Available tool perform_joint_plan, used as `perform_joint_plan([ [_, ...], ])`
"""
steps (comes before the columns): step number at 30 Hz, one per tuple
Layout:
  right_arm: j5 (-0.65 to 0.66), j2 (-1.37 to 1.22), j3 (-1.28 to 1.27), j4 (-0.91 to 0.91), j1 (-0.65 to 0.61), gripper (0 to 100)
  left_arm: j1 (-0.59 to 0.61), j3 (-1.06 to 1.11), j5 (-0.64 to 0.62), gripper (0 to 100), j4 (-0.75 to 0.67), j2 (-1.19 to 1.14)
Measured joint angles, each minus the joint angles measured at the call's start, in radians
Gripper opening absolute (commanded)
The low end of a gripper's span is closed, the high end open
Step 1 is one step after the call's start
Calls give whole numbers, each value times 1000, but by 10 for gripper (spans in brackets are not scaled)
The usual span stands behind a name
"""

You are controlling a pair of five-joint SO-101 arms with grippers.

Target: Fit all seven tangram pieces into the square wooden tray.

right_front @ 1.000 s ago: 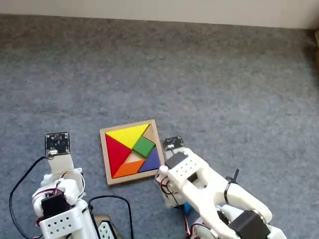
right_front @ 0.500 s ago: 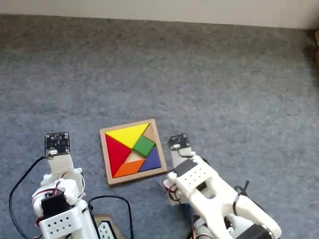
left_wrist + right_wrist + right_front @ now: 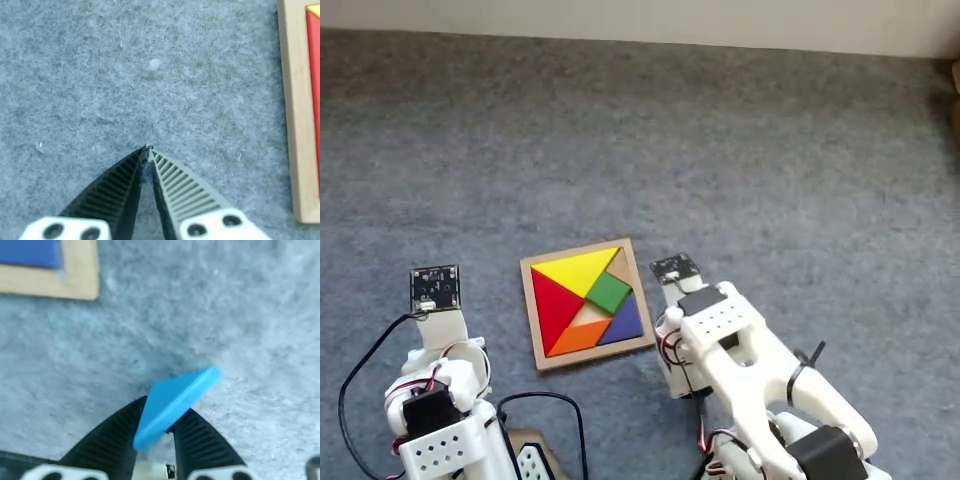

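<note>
**Right arm swings up beside the tray with the blue piece in its grip**

Over the last second the right arm (image 3: 720, 335) has turned. Its wrist first drew a little away from the tray (image 3: 532, 315), then came up along the tray's right side, and the forearm now stands steeper in the high view. The left arm (image 3: 435, 400) has not moved, and neither have the tray and the pieces in it.

The turn looks like a carry rather than a fresh reach. The right pincer (image 3: 162, 409) is clamped on the blue piece (image 3: 175, 395), which hangs tilted above the counter (image 3: 770, 170) just off a tray corner. The piece is out of the tray and not yet over it. Five pieces sit in the tray: yellow (image 3: 575, 272), red (image 3: 552, 305), green (image 3: 609, 293), orange (image 3: 578, 338) and indigo (image 3: 625, 322). Two pale patches look like bare wood, one mid-tray and one at the far right corner. My guess is the blue piece is meant for one of them, and it would need levelling and turning first.

The high view gives the whole layout, but the right arm's body hides its load there. The right wrist view shows the grip itself, with both fingers pressed on the piece's flat faces and the tray corner beyond. The left wrist view shows the left pincer (image 3: 147, 150) with its tips together and nothing between them. It is low over the counter, with the tray's rim and a strip of red off to one side.
</note>
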State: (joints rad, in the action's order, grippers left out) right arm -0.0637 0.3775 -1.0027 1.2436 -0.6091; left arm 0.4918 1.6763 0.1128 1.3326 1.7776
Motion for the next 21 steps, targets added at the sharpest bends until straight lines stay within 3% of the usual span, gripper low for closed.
perform_joint_plan([
  [8,66,0,77,60,0,53,0,0,0,6,0,0],
  [16,75,0,78,-51,0,54,0,0,0,6,0,0],
  [21,94,0,78,-60,0,190,0,0,0,6,0,0],
])
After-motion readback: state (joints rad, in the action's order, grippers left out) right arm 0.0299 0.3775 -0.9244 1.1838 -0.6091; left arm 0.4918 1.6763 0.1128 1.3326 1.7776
